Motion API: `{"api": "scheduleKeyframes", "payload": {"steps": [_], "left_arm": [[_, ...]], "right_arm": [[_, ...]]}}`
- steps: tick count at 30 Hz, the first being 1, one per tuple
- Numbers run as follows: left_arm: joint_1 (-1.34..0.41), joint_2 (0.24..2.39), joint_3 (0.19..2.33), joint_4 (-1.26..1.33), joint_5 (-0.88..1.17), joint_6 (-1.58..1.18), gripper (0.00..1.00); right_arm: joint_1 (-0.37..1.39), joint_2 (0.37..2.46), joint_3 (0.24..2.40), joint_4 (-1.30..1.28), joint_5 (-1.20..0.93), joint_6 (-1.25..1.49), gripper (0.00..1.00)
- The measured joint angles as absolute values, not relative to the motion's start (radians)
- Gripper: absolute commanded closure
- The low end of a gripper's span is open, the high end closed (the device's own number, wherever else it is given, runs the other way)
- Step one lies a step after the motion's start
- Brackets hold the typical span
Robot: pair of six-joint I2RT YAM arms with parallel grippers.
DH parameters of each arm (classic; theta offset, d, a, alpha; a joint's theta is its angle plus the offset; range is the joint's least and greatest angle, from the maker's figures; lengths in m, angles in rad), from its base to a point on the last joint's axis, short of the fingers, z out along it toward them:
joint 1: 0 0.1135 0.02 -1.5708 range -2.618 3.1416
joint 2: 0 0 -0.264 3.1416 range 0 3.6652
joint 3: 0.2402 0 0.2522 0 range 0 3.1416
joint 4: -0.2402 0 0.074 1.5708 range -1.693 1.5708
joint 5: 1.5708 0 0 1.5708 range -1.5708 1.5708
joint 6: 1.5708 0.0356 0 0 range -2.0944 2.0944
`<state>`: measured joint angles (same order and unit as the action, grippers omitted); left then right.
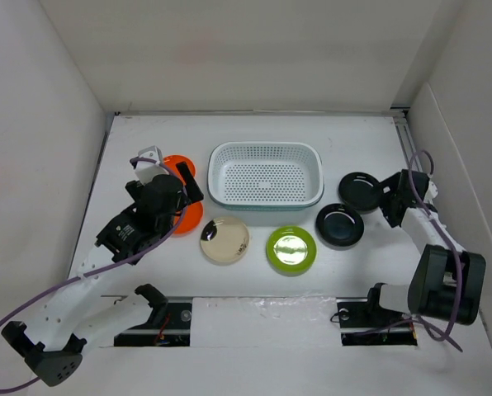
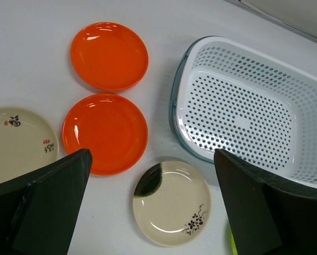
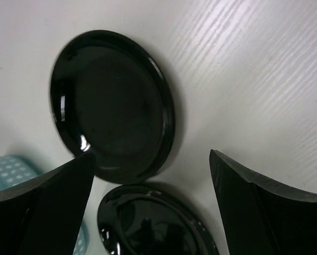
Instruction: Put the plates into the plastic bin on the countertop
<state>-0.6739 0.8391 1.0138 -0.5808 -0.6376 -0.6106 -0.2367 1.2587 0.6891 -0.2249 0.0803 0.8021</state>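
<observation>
Fingers (image 2: 47, 210) of the left arm stand apart above two orange plates (image 2: 105, 133) and two tan plates (image 2: 172, 210) on the table (image 1: 254, 285), the right arm's fingers (image 3: 265, 212) apart above two black plates (image 3: 110, 106), every plate lying outside the white perforated bin (image 2: 201, 69)

left arm (image 1: 64, 313) and right arm (image 1: 419, 219): white links, black round joint housings, a purple cable (image 1: 64, 282) running along each. fingers (image 2: 47, 212) matte black, wedge-shaped, flat-faced.
</observation>
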Motion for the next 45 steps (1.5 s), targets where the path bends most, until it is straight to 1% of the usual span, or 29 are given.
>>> {"api": "scheduleKeyframes", "payload": {"steps": [1, 3, 4, 5, 6, 7, 8, 9, 15, 16, 18, 19, 20, 22, 23, 25, 26, 27, 28, 41, 45], "left_arm": [[-0.674, 0.839, 1.014, -0.580, -0.635, -0.611, 0.00], [-0.674, 0.839, 1.014, -0.579, -0.633, -0.610, 0.00], [-0.674, 0.839, 1.014, -0.579, -0.632, -0.610, 0.00], [-0.674, 0.839, 1.014, -0.579, -0.632, -0.610, 0.00], [-0.674, 0.839, 1.014, -0.579, -0.631, -0.610, 0.00], [-0.674, 0.839, 1.014, -0.579, -0.630, -0.610, 0.00], [-0.674, 0.839, 1.014, -0.579, -0.629, -0.610, 0.00], [-0.674, 0.839, 1.014, -0.579, -0.629, -0.610, 0.00], [-0.674, 0.838, 1.014, -0.580, -0.628, -0.611, 0.00], [-0.674, 0.835, 1.014, -0.580, -0.626, -0.611, 0.00], [-0.674, 0.827, 1.014, -0.580, -0.624, -0.611, 0.00], [-0.674, 0.821, 1.014, -0.580, -0.623, -0.611, 0.00], [-0.674, 0.816, 1.014, -0.580, -0.622, -0.611, 0.00], [-0.674, 0.808, 1.014, -0.580, -0.621, -0.611, 0.00], [-0.674, 0.805, 1.014, -0.580, -0.620, -0.612, 0.00], [-0.674, 0.803, 1.014, -0.580, -0.616, -0.615, 0.00], [-0.674, 0.803, 1.014, -0.580, -0.614, -0.616, 0.00], [-0.674, 0.803, 1.014, -0.580, -0.613, -0.617, 0.00], [-0.674, 0.802, 1.014, -0.581, -0.612, -0.618, 0.00], [-0.674, 0.797, 1.014, -0.590, -0.611, -0.630, 0.00], [-0.674, 0.799, 1.014, -0.593, -0.604, -0.633, 0.00]], "right_arm": [[-0.242, 1.291, 0.684, -0.210, 0.076, 0.805, 0.11], [-0.250, 1.353, 0.677, -0.184, 0.068, 0.810, 0.11], [-0.250, 1.380, 0.673, -0.171, 0.064, 0.812, 0.14], [-0.252, 1.404, 0.671, -0.162, 0.059, 0.812, 0.20], [-0.254, 1.423, 0.671, -0.150, 0.051, 0.809, 0.20], [-0.257, 1.435, 0.677, -0.139, 0.047, 0.812, 0.20], [-0.261, 1.444, 0.680, -0.121, 0.041, 0.812, 0.22], [-0.262, 1.452, 0.682, -0.110, 0.037, 0.812, 0.27], [-0.262, 1.477, 0.689, -0.099, 0.021, 0.812, 0.45], [-0.262, 1.481, 0.693, -0.098, 0.020, 0.811, 0.45], [-0.262, 1.485, 0.695, -0.101, 0.018, 0.809, 0.50], [-0.262, 1.485, 0.696, -0.101, 0.017, 0.809, 0.59], [-0.262, 1.486, 0.698, -0.101, 0.017, 0.808, 0.64], [-0.262, 1.488, 0.701, -0.101, 0.017, 0.808, 0.66], [-0.262, 1.488, 0.701, -0.102, 0.017, 0.808, 0.74], [-0.262, 1.489, 0.706, -0.107, 0.018, 0.805, 0.83], [-0.262, 1.491, 0.709, -0.107, 0.017, 0.805, 0.90], [-0.262, 1.494, 0.714, -0.109, 0.018, 0.804, 0.91], [-0.262, 1.496, 0.717, -0.109, 0.018, 0.804, 0.99], [-0.260, 1.507, 0.731, -0.115, 0.016, 0.812, 1.00], [-0.260, 1.462, 0.707, -0.106, 0.006, 0.834, 1.00]]}}
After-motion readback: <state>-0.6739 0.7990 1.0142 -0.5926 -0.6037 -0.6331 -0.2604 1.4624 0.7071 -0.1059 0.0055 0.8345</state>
